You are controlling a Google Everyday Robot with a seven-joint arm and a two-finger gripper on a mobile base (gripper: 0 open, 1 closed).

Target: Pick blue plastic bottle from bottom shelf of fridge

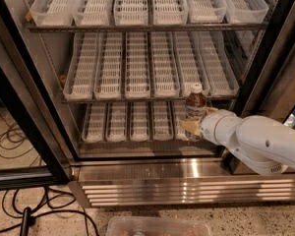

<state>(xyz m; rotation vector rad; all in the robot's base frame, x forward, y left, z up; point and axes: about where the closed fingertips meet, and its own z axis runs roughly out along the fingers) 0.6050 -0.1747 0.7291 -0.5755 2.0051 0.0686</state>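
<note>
The blue plastic bottle (pixel 195 105) is a small clear bottle of dark brown liquid with a white cap and a pale label. It stands upright in front of the right end of the bottom shelf (pixel 132 124) of the fridge (pixel 19 82). My gripper (pixel 192 127), at the end of the white arm (pixel 255 141) reaching in from the right, is shut on the bottle's lower part. The bottle's cap reaches up in front of the middle rack's front edge.
Two higher racks (pixel 137 73) of white ribbed lane trays sit above. The shiny slatted steel base (pixel 177 186) runs below the opening. Black door frames stand at left (pixel 24 122) and right (pixel 260 58). Black cables (pixel 19 210) lie on the floor at left. A clear container (pixel 157 226) sits at the bottom.
</note>
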